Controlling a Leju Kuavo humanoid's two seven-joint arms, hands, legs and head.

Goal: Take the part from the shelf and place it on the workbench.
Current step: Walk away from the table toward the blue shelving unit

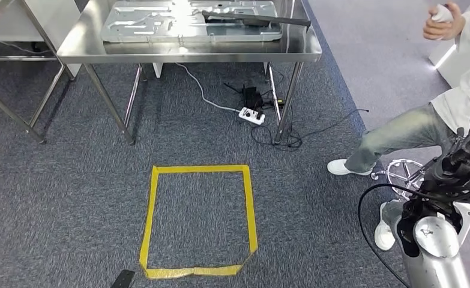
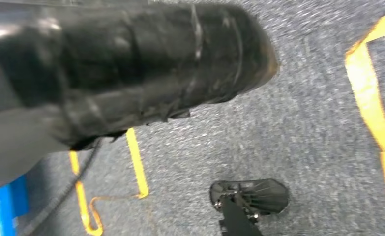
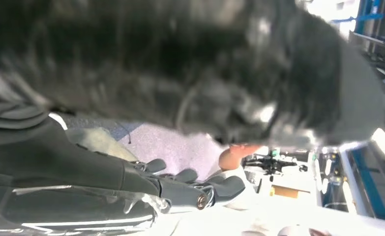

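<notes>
The dark part (image 1: 253, 20) lies left-to-right on the far workbench (image 1: 160, 51), well apart from the near right hand (image 1: 463, 159), whose fingers are stretched and empty. Of the left hand (image 2: 131, 69), I cannot tell.

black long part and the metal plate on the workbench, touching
Touching. The head view shows the black long part lying flat across the metal plate on the workbench, with no gap visible.

Brushed steel workbench (image 1: 184, 57) gleams; a pressed metal panel (image 1: 160, 24) lies on it. Rough grey carpet (image 1: 70, 198), glossy yellow tape (image 1: 150, 210).
</notes>
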